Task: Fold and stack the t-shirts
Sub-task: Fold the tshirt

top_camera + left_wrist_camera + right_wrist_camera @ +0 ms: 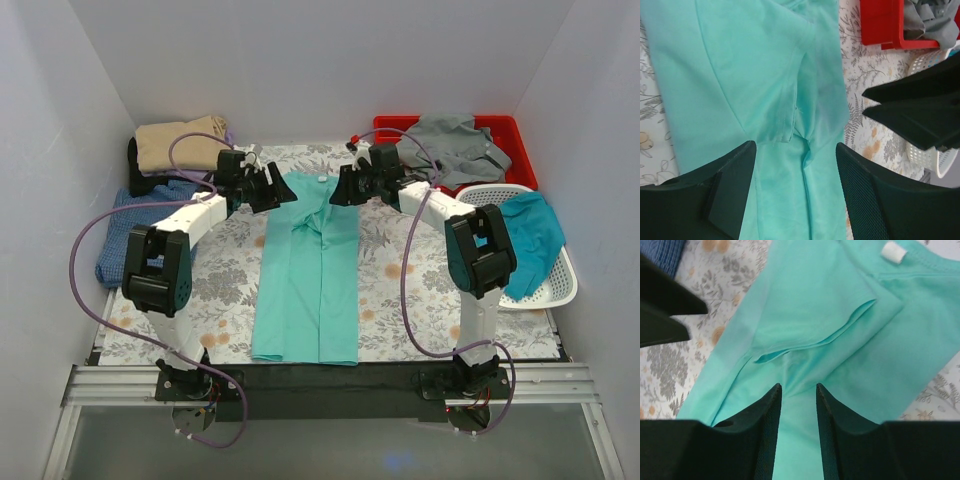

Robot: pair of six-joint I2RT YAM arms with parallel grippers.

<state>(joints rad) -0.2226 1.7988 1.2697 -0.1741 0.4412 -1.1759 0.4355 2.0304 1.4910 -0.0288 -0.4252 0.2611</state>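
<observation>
Down the middle of the floral-print worktop (215, 290) lies the mint green cotton t-shirt (310, 280), sides folded in, collar toward the far edge. Over its far end the left gripper (795, 150) is spread wide, the right gripper (797, 390) parted narrowly; neither pinches cloth. I worry a finger catching only the loose top sleeve layer would drag my fold open, or the close-set grippers clash.

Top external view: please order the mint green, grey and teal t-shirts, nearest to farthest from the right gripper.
1. Mint green t-shirt, table centre, under the right gripper.
2. Grey t-shirt, in the red bin.
3. Teal t-shirt, in the white basket.
</observation>
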